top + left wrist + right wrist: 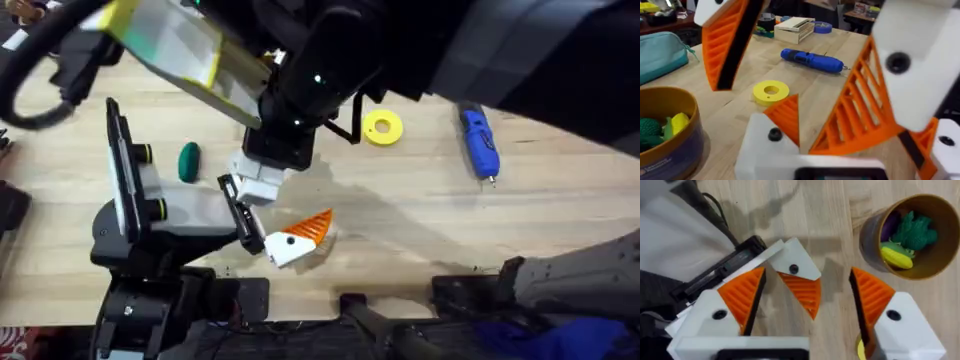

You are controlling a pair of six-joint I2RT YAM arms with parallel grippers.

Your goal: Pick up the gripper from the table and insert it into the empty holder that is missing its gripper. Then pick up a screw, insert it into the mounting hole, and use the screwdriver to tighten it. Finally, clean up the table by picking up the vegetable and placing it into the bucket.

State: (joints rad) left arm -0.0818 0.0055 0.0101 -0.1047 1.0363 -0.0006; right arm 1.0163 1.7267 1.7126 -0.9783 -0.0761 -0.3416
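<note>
Counter [420, 210]: light wood-grain top. Resting on it: blue screwdriver [478, 140] at far right, thin tip pointing toward the near edge; flat yellow ring [383, 127] left of it, well apart. Dark green oval vegetable [188, 161] at left, lying alone. Grey-and-black robot arm [165, 215] stands at near left. Round bucket [912, 235], yellow inside, stands on the wood with green, yellow and purple toys in it.
</note>
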